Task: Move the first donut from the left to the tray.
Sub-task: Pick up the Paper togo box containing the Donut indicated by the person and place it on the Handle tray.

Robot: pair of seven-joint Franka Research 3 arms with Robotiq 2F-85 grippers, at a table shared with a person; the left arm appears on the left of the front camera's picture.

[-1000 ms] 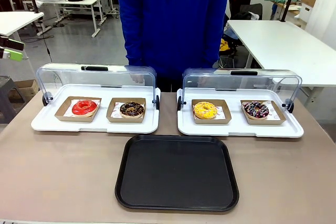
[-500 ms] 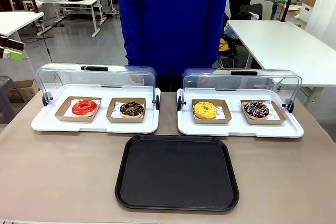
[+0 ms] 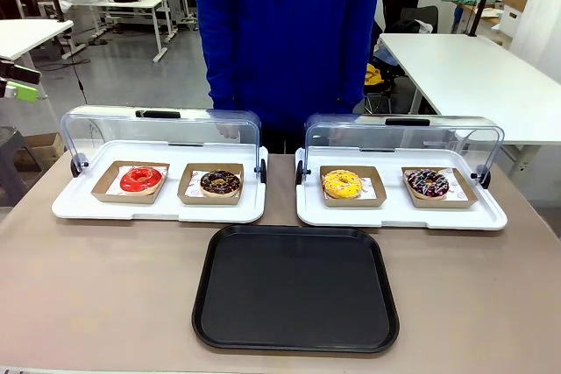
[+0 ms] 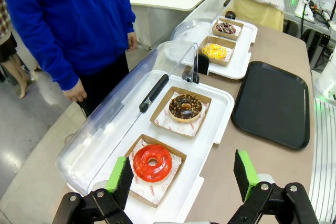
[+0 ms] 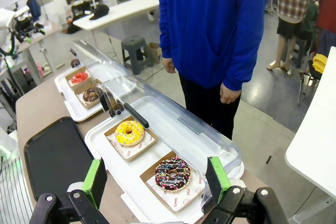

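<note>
Approach step: nothing was grasped. Your left end effector (image 4: 184, 174) stood fully spread, with the red donut (image 4: 152, 162) well ahead of its left finger in a cardboard tray (image 4: 177, 171). Your right end effector (image 5: 156, 178) was likewise spread and empty. Next, you needed to descend, close on the red donut, and carry it to the black tray (image 4: 270, 103), ahead-right. Count: four donuts (image 3: 220, 183), four cardboard trays, two lidded white trays (image 3: 158, 208), one black tray.

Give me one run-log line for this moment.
left claw: open, held high, well away from red donut | right claw: open, holding nothing | red donut: in cardboard tray, not yet on black tray
</note>
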